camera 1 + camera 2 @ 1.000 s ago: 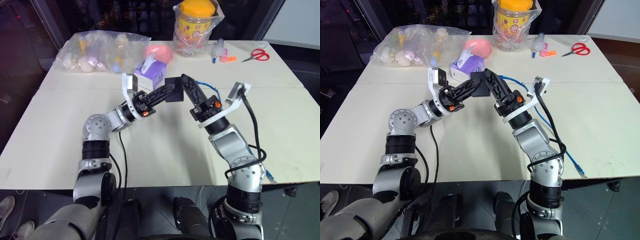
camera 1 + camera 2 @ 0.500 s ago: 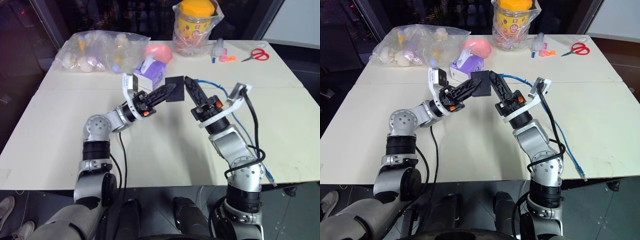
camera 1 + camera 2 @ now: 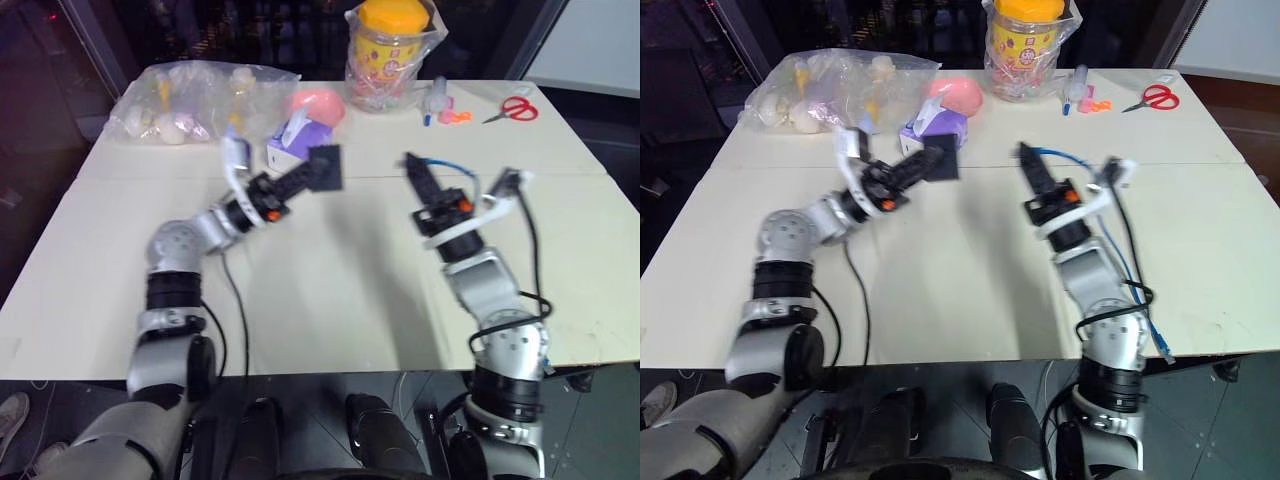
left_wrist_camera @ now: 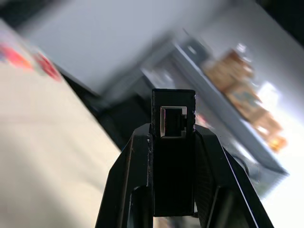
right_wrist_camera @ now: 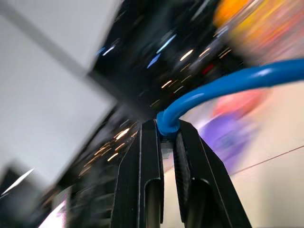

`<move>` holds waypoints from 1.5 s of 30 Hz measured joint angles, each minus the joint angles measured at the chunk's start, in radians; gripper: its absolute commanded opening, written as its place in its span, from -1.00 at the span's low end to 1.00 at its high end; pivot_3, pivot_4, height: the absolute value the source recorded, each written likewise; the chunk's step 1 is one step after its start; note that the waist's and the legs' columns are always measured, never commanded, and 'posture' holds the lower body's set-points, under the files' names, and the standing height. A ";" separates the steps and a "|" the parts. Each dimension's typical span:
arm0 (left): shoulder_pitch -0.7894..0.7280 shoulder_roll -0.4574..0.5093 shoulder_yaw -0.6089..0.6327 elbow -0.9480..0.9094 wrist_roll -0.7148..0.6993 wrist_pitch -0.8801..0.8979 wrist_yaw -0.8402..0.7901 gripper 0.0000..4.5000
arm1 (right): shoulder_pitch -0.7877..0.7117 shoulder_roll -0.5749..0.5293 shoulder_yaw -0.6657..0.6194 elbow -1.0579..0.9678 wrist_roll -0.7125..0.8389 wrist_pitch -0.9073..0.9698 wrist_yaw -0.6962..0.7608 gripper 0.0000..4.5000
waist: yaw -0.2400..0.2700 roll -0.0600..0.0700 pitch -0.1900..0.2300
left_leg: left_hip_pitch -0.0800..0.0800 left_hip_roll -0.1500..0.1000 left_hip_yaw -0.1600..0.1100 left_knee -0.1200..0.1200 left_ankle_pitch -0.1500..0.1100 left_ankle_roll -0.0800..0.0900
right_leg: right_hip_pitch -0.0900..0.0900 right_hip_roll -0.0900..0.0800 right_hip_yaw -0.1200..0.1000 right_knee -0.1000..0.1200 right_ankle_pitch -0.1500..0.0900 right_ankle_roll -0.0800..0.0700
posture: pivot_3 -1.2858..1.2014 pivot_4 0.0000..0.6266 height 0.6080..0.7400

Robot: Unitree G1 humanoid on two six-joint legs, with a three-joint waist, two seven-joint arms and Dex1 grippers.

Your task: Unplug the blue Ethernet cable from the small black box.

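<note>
- We've got the left gripper raised over the counter, clamped on the small black box; in the left wrist view its port faces us, with no plug in it.
- Over on the right, the right gripper is pinched tight on the blue Ethernet cable near its end; the cord arcs away from the fingertips, runs down along the right arm and trails to the counter's near right edge.
- Box and cable end sit well apart, open counter between them.
- Just behind the box we see one purple-and-white tissue box, with one pink round thing beyond it.
- Back left: one clear plastic bag of small items, too jumbled to count.
- Back centre: one yellow-lidded jar in clear wrap; its label print is too small to read.
- Back right: one pair of red-handled scissors, plus a few small pens or markers we can't count.
</note>
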 measured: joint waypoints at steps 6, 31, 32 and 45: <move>0.002 -0.102 -0.196 0.015 0.331 -0.408 0.093 -0.78 | -0.096 -0.057 -0.026 0.238 -0.104 -0.006 -0.106 -0.99 | 0.018 0.000 0.000 | 0.000 -0.001 0.002 0.002 0.000 0.000 | 0.001 -0.002 0.002 -0.002 0.001 0.000 | 0.03 -0.52 1.00; -0.089 -0.353 -0.346 0.602 0.795 -1.261 0.394 -0.56 | -0.122 -0.122 0.043 0.341 -0.371 0.281 -0.101 1.00 | 0.029 0.002 -0.001 | -0.003 -0.001 0.005 0.002 -0.003 0.005 | -0.004 0.000 0.005 -0.002 0.004 0.007 | 0.03 -0.52 1.00; -0.089 -0.354 -0.346 0.606 0.796 -1.263 0.389 -0.33 | -0.110 -0.114 0.037 0.308 -0.368 0.286 -0.106 1.00 | 0.028 0.002 -0.001 | -0.003 -0.001 0.005 0.002 -0.003 0.005 | -0.003 0.000 0.005 -0.002 0.004 0.007 | 0.03 -0.52 1.00; 0.022 -0.250 -0.335 0.388 0.770 -1.089 0.244 0.88 | 0.036 -0.218 0.028 0.110 -0.364 0.313 -0.009 1.00 | 0.024 0.002 -0.001 | -0.002 -0.001 0.005 0.000 -0.003 0.005 | -0.003 0.000 0.005 -0.001 0.004 0.007 | 0.03 -0.52 1.00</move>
